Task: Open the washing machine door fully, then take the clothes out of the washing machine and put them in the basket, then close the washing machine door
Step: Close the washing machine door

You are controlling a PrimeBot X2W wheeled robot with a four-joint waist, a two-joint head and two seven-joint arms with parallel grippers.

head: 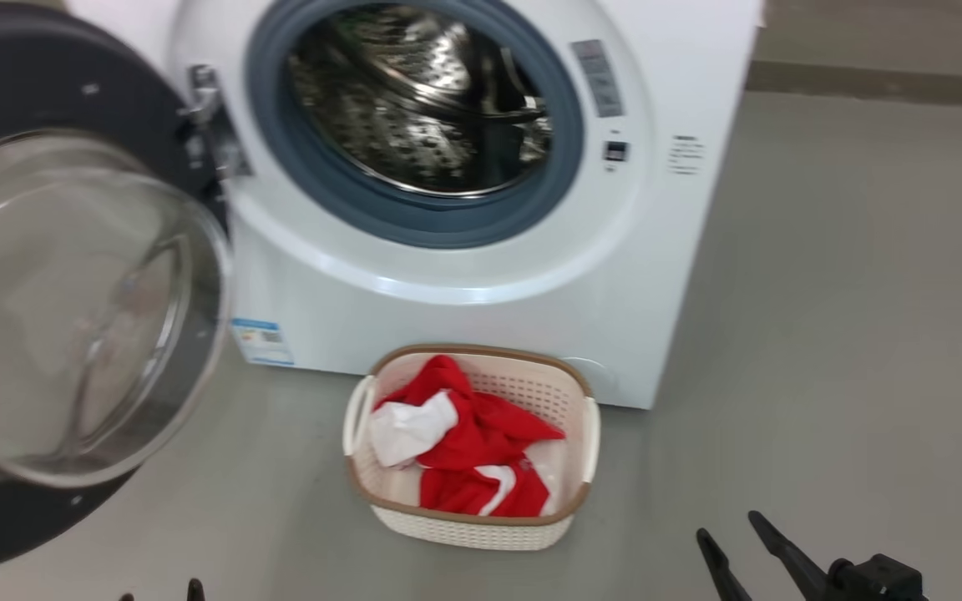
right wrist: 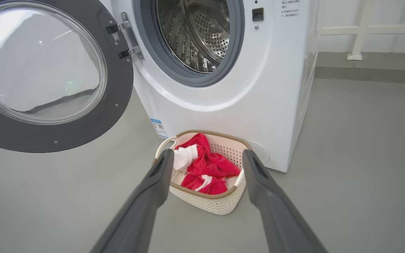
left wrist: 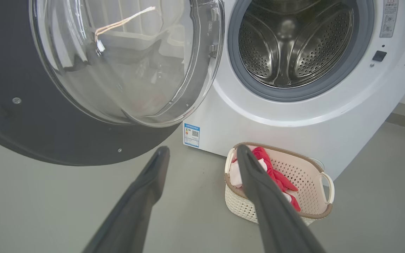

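Tools: left tool (left wrist: pixel 202 149), right tool (right wrist: pixel 207 153) spread wide, empty. Red-white soft clothes (right wrist: pixel 209 165) in cream perforated plastic basket (right wrist: pixel 206 205) ahead of right tool. Black-rimmed round glass door (left wrist: pixel 47 140) swung wide above left tool. Risk: push skids off glossy rim; door left unlatched.

Open washing machine door (head: pixel 30 75) swung wide at the left, glass bowl (head: pixel 72 317) bulging outward from it, drum mouth (head: pixel 422 100) unblocked, basket (head: pixel 481 351) standing on the floor (head: pixel 823 334) close before the washing machine (head: pixel 464 317) below that opening, wide bare floor to its right.

Washing machine (left wrist: pixel 258 130) labels (left wrist: pixel 191 134) all too small to read
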